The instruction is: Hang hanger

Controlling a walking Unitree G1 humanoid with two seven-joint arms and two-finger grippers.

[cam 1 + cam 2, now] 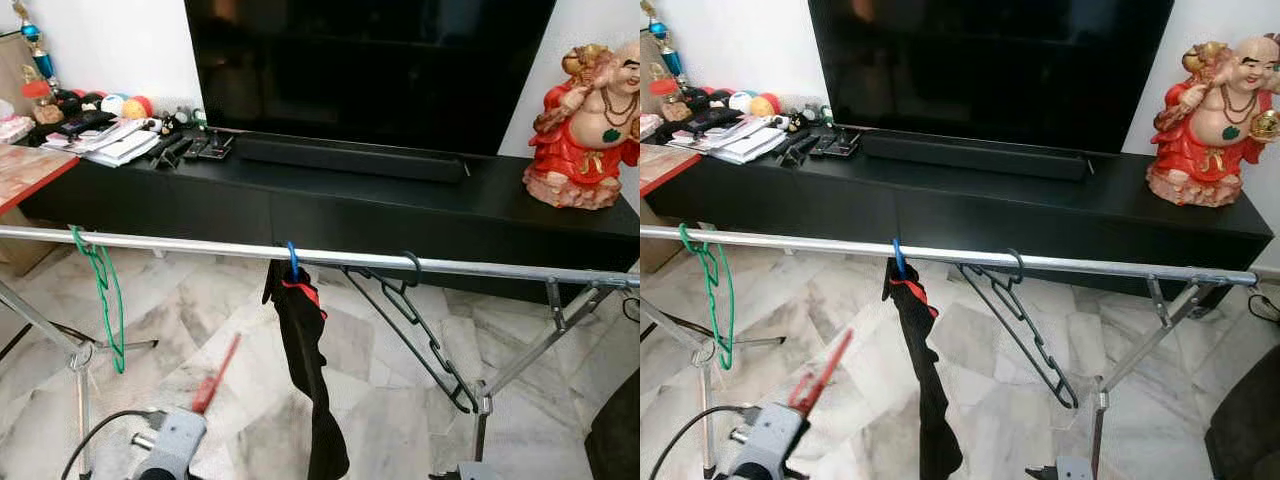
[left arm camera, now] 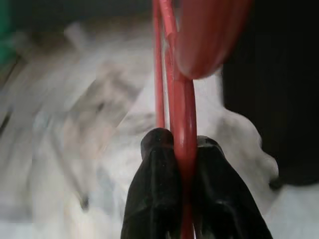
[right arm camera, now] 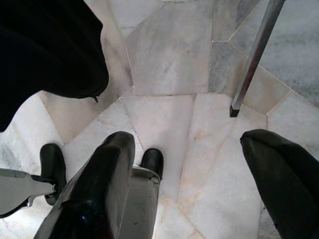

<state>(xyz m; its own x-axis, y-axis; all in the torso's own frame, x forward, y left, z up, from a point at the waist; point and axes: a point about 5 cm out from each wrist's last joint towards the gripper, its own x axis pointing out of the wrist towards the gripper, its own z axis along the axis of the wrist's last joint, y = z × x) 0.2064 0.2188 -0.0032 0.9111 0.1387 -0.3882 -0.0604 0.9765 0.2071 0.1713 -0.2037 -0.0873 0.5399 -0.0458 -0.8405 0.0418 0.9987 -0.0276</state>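
A red hanger (image 1: 215, 375) rises at a slant from my left arm, low and in front of the silver rail (image 1: 200, 243). In the left wrist view my left gripper (image 2: 182, 145) is shut on the red hanger's thin bar (image 2: 183, 114). On the rail hang a green hanger (image 1: 105, 290) at the left, a blue hanger (image 1: 293, 260) carrying a black garment (image 1: 310, 370) in the middle, and a black hanger (image 1: 410, 320) to its right. My right gripper (image 3: 194, 184) hangs low over the floor, open and empty.
Behind the rail stands a long black TV console (image 1: 400, 200) with a television (image 1: 370, 60), a soundbar (image 1: 350, 157), remotes and papers (image 1: 110, 140), and a red statue (image 1: 585, 130). The rack's legs (image 1: 520, 360) and a cable (image 1: 95, 435) stand on the marble floor.
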